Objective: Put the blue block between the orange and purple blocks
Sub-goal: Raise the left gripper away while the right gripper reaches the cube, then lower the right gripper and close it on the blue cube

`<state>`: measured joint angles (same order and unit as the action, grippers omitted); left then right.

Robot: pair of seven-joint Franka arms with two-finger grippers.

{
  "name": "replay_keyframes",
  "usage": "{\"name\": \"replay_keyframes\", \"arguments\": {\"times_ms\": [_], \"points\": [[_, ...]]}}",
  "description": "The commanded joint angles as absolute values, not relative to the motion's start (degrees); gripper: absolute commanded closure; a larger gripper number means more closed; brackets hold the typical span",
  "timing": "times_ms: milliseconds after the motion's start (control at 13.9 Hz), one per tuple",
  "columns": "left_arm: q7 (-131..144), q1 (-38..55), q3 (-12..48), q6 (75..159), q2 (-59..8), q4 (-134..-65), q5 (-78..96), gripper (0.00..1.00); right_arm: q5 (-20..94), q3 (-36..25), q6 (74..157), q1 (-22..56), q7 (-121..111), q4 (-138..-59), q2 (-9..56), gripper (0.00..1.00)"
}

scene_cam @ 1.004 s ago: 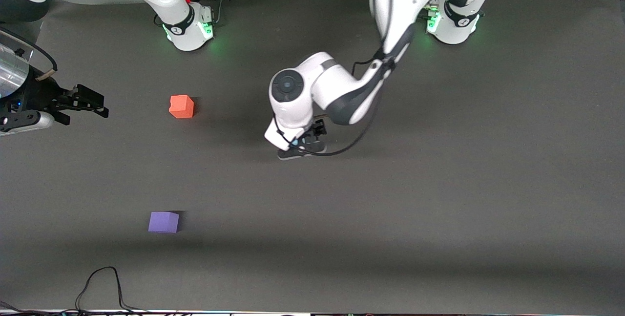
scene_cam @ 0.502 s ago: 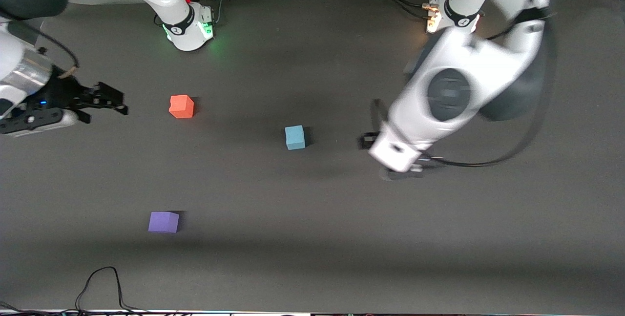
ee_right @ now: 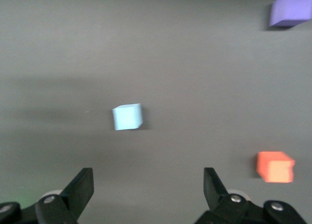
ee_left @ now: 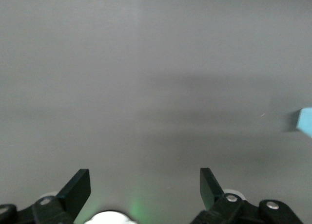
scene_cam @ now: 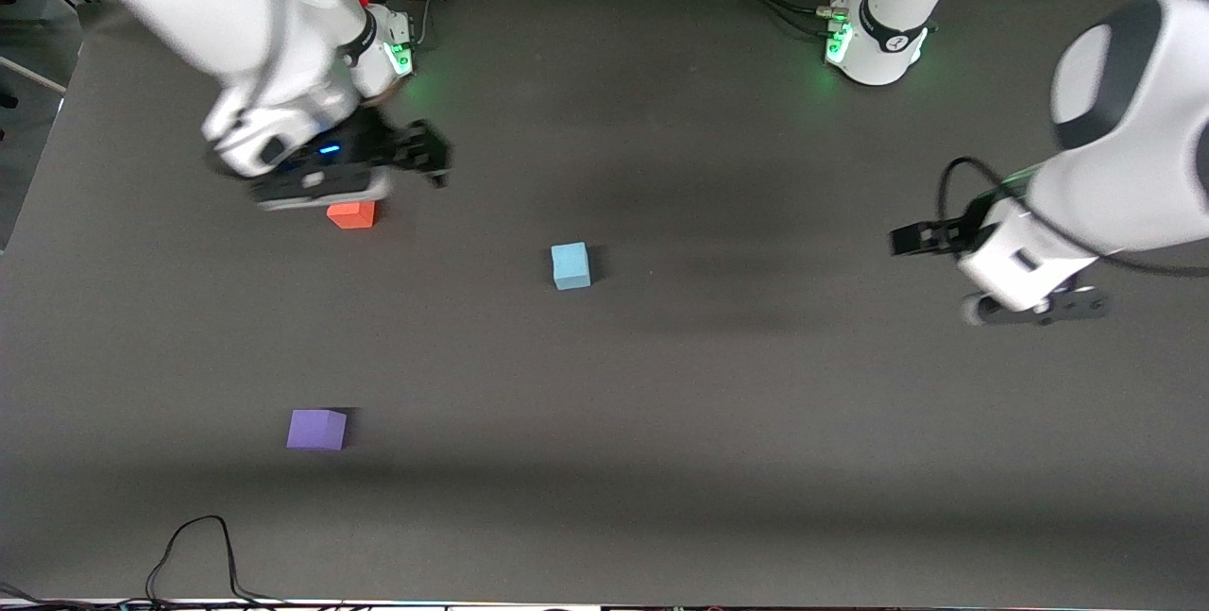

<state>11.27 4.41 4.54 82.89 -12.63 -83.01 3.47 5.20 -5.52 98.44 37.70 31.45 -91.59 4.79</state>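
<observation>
Sky-blue and matte, the blue block (scene_cam: 570,265) is sitting free on the dark table (scene_cam: 718,422), well apart from both arms' fingers and gripped by nothing. In the right wrist view it is lying ahead of the right gripper (ee_right: 148,185), roughly in line with the gap between its two fingers (ee_right: 82,186), which are standing wide apart and holding nothing. That gripper is hanging over the table just beside the orange block (scene_cam: 352,213), with part of the hand covering the block's farther edge in the front view. The purple block (scene_cam: 316,429) is resting much nearer to the front camera, well clear of either gripper.

The step in hand looks like the reach for the blue cube. Doing it well would mean carrying the spread fingers over the cube, squaring them to two opposite faces, and coming straight down so the soft cube is not being nudged aside.

The left gripper (scene_cam: 909,240) is still moving away over bare table toward the left arm's end, fingers (ee_left: 78,187) spread and empty, the cube only at the edge of its view.

Nothing is lying between the right fingers and the cube; a loose black cable (scene_cam: 194,550) is trailing at the table's near edge, out of the way.
</observation>
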Motion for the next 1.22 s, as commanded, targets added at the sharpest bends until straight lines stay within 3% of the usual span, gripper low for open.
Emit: {"name": "replay_keyframes", "arguments": {"times_ms": [0,215,574,861,1148], "points": [[5.46,0.27,5.1,85.33,-4.76,-91.66,1.59,0.0,4.93,-6.42,98.0,42.96,34.45,-87.1,10.1,0.0],[5.19,-1.05,5.1,87.54,-3.52,-93.16,-0.43,0.0,4.92,-6.33,100.71,44.29,34.02,-88.84,12.21,0.0],[0.79,-1.33,2.04,90.17,-0.79,-95.71,-1.67,0.0,4.75,-6.42,118.61,46.66,33.66,-102.98,13.09,0.0],[0.88,2.64,-1.23,89.56,-1.06,-94.04,-1.41,0.0,3.43,-6.42,134.43,48.08,33.57,-112.56,17.74,0.0],[0.79,2.02,-1.14,89.56,-0.97,-94.13,-0.62,0.0,3.51,-6.5,144.39,48.87,34.19,-114.79,24.33,0.0]]}}
